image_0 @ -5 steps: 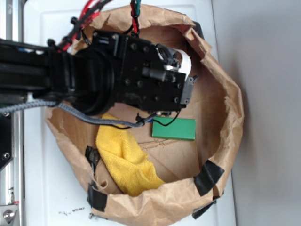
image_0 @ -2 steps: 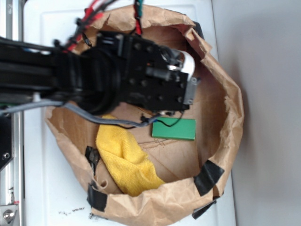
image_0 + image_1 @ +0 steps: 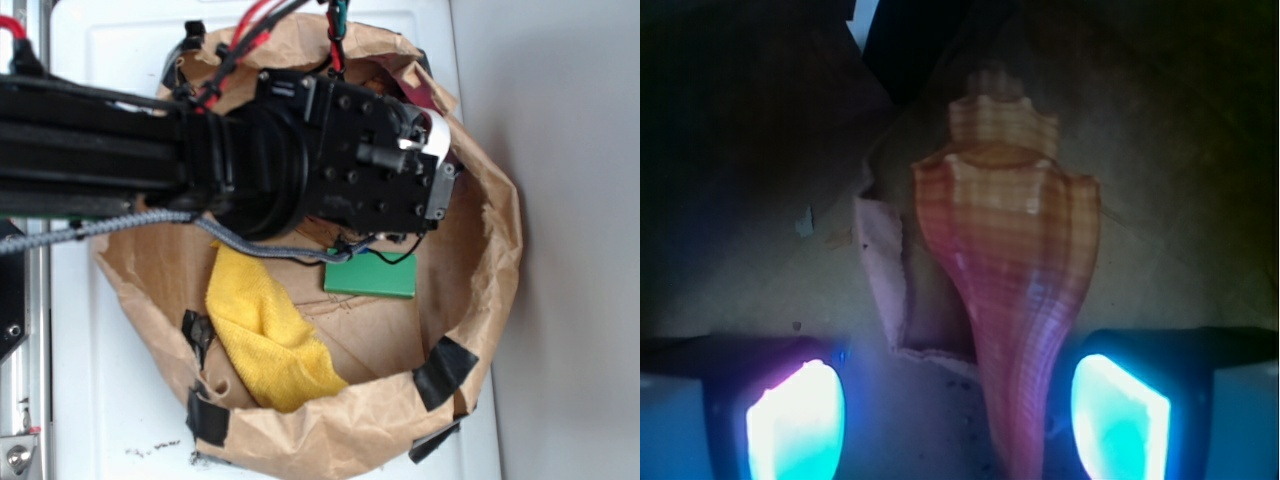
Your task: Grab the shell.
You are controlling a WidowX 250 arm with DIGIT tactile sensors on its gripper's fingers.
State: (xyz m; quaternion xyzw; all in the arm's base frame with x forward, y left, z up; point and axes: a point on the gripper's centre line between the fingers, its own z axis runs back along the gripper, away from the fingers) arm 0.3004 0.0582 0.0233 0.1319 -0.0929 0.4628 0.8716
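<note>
Shell (image 3: 1005,290) lies on the brown paper floor of the paper-walled enclosure (image 3: 480,300), spire pointing away, tail between the two glowing fingers (image 3: 795,420). Fingers stand apart, not touching it. Green block (image 3: 372,276) and yellow cloth (image 3: 265,335) lie near the arm (image 3: 90,145).

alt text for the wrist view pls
An orange-brown ribbed shell lies on brown paper, its tapering tail pointing down between the open gripper's two glowing fingertips, nearer the right one. A torn paper flap lies beside the shell.
</note>
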